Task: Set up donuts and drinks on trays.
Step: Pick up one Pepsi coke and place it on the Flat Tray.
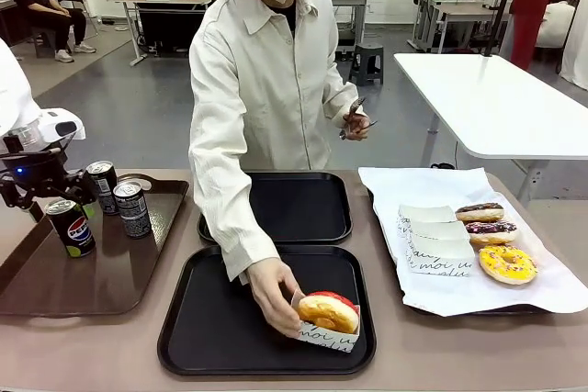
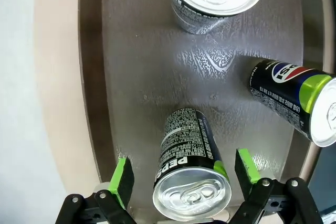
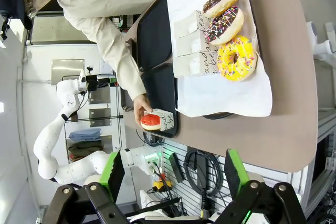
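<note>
Brown table (image 1: 110, 355), lab rm w/ grey floor (image 1: 138, 107) behind. L: brown tray (image 1: 83, 286) holds 3 cans (image 1: 72, 227); left gripper (image 2: 184, 167) jaws spread either side of one upright can, not touching. Mid: 2 black trays (image 1: 211, 328); near one holds 1 boxed red donut (image 1: 328, 311) under person's hand (image 1: 273, 293). R: paper-lined tray (image 1: 478, 296) w/ 3 donuts (image 1: 506, 263), 2 choc, 1 yellow, beside white boxes (image 1: 439, 243). Right gripper (image 3: 173, 174) jaws spread, gripping nothing.

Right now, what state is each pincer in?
Left pincer: open, pads either side of a soda can, not closed on it.
Right pincer: open, holding nothing.
</note>
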